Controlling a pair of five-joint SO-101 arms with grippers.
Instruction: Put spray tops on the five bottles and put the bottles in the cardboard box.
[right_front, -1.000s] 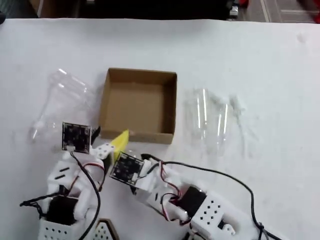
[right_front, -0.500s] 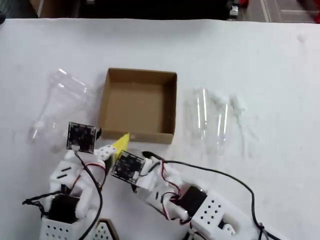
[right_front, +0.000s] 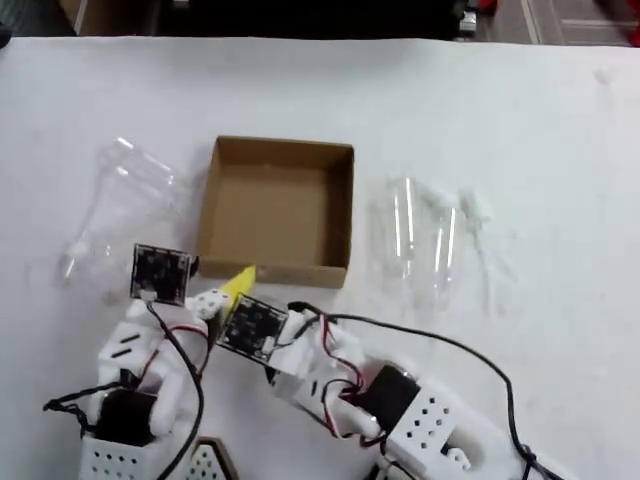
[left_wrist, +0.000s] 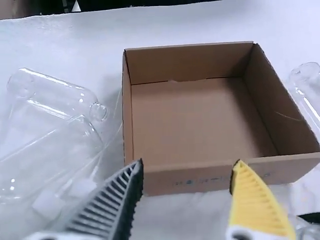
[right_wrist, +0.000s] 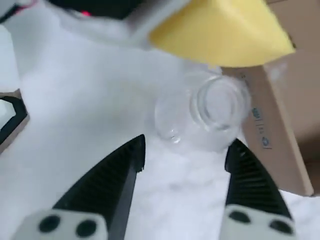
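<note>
Bottles left of box (right_front: 120, 195): lie on the table with bare necks, unmoved over the last second.
Left gripper (left_wrist: 188, 170): has nudged slightly toward the box; grey and yellow fingers spread, holding nothing.
Cardboard box (right_front: 278, 210): in place, no bottle inside yet.
Right gripper (right_wrist: 186, 145): has crept forward; black fingers spread either side of a lone bottle (right_wrist: 220, 107) standing by the box's front wall, likely the next grasp.
Bottles right of box (right_front: 420, 235): untouched, no spray tops fitted.

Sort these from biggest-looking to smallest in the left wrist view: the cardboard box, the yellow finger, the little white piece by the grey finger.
1. cardboard box
2. yellow finger, though being nearest the camera makes it look bigger
3. little white piece
</note>
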